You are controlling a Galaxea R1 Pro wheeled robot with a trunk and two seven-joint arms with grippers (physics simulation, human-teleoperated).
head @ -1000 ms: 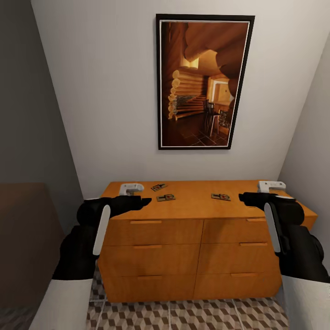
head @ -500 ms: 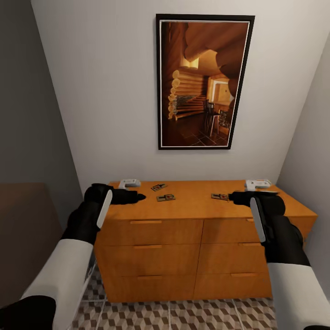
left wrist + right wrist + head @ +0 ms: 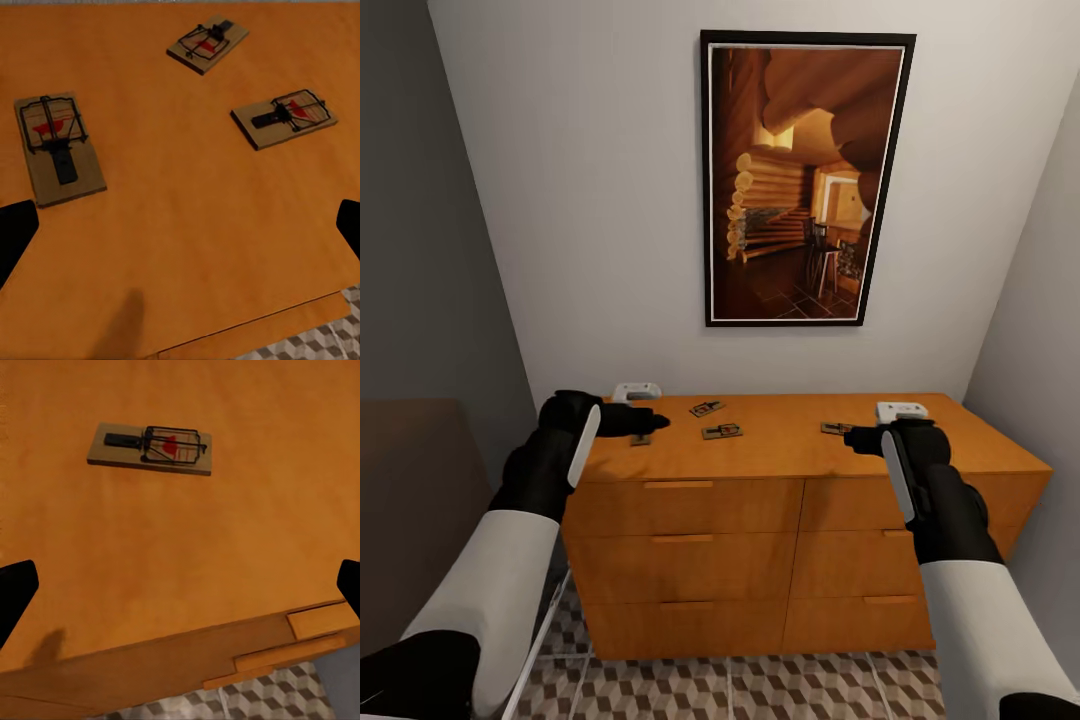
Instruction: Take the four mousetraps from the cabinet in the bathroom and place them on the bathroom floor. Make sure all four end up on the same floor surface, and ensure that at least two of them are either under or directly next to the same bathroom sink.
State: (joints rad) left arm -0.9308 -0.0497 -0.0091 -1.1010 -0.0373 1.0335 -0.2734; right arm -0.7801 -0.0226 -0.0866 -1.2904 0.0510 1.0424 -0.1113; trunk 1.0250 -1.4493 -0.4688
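Over the last second both arms advanced over the cabinet (image 3: 790,470). Left end effector (image 3: 650,423) and right end effector (image 3: 855,440) released, empty; four mousetraps (image 3: 58,146) still on top, grasps imminent.

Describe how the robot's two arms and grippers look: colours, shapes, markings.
Both arms have white cylindrical forearm shells that change to bulky matte-black wrist housings, each with a slim white strip along its side. A small pale grey block sits above each wrist. The left gripper and right gripper end in short tapered black fingers. No cables or lettering are visible.
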